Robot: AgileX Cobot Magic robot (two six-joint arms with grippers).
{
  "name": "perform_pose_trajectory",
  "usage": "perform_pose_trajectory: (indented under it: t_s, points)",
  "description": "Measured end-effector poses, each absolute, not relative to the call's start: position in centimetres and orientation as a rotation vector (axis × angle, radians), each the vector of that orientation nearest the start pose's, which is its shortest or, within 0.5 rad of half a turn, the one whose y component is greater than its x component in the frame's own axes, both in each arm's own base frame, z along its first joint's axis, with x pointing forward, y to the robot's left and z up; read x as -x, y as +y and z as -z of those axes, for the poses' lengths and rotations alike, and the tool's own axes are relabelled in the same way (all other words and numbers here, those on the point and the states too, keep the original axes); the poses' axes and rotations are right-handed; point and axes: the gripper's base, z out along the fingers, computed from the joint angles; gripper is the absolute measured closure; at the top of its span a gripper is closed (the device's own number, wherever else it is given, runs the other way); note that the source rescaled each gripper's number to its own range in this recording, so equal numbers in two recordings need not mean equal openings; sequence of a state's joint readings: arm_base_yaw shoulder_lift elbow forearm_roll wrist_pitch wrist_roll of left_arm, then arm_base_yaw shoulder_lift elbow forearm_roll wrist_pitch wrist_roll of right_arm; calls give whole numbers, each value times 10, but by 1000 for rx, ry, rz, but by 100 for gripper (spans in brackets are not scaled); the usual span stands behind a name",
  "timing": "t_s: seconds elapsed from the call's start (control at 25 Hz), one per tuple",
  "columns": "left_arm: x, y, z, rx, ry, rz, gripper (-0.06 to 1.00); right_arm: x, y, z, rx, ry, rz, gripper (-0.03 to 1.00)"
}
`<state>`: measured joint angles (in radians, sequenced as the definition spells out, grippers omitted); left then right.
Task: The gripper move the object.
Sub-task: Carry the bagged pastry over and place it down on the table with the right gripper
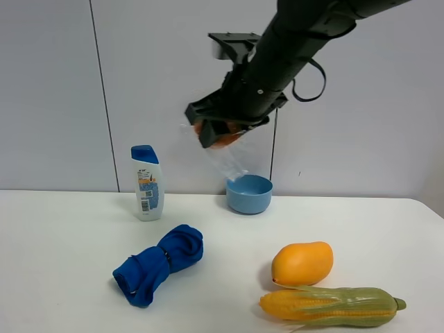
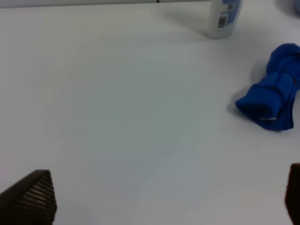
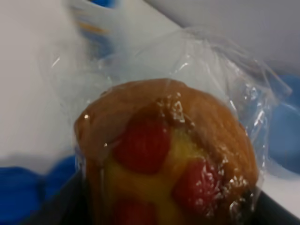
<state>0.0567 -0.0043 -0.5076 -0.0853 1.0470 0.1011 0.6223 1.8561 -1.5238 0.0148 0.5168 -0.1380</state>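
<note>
- Looks like a robot test lab: bare white table [image 1: 55, 236], plain pale wall panels [image 1: 48, 90] with dark seams.
- Unrelated props set out: shampoo bottle [image 1: 147, 183], rolled blue cloth [image 1: 159, 264], blue bowl [image 1: 249, 194], mango [image 1: 302, 263], corn cob [image 1: 329, 306].
- 1 black cabled robot arm [image 1: 291, 48] with a gripper [image 1: 220, 133] hangs above.

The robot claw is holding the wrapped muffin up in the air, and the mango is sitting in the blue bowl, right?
Not quite. The mango is not in the blue bowl. It lies on the table next to the corn cob, as the exterior high view shows. The rest is right: the right gripper holds the wrapped muffin up in the air.
</note>
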Motion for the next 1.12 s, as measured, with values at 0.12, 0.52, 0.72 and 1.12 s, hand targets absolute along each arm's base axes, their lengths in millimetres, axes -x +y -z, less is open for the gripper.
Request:
perform_pose_trajectory:
  t_s: [0.12,0.52,0.72,1.12]
  points:
    - [6,-7,-281,-49,2015,1,-6,-322,287,-281,975,2136,-308,97]
    - [6,-7,-281,-49,2015,1,-6,-276,305,-265,1218,2332,-257,97]
    - [6,-7,-281,-49,2015,1,-6,-281,288,-245,1213,2442,-156,97]
    - [6,-7,-281,-49,2015,1,-6,-300,292,-163,1234,2516,-98,97]
